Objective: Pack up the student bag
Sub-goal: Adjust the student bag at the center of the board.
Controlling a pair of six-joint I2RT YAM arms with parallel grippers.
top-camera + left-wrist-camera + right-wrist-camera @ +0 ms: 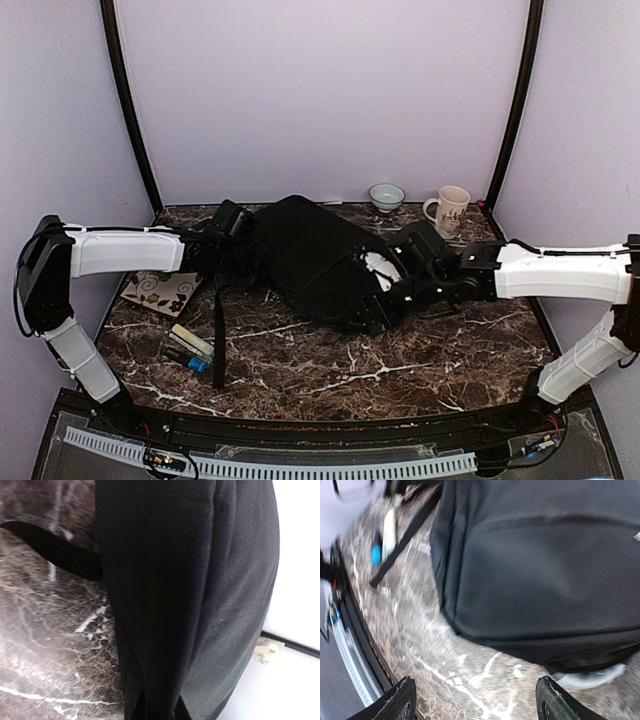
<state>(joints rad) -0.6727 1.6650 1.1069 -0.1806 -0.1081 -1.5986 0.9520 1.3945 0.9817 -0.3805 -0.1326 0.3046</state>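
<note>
Left gripper (232, 232) is at the 9 o'clock edge of 1 student bag (310, 260); its fingers are closed on the edge. The bag is held up by its left edge over the centre of the table (400, 370). 1 patterned card (160, 290) and 2 pens (190, 350) lie at its 8 o'clock. 1 bowl (387, 196) and 1 mug (448, 210) stand at 1 o'clock. Right gripper (477, 705), fingers apart, is at the bag's 4 o'clock corner.

Large black fabric student bag (310, 255), held up by its left edge, diagonal.
</note>
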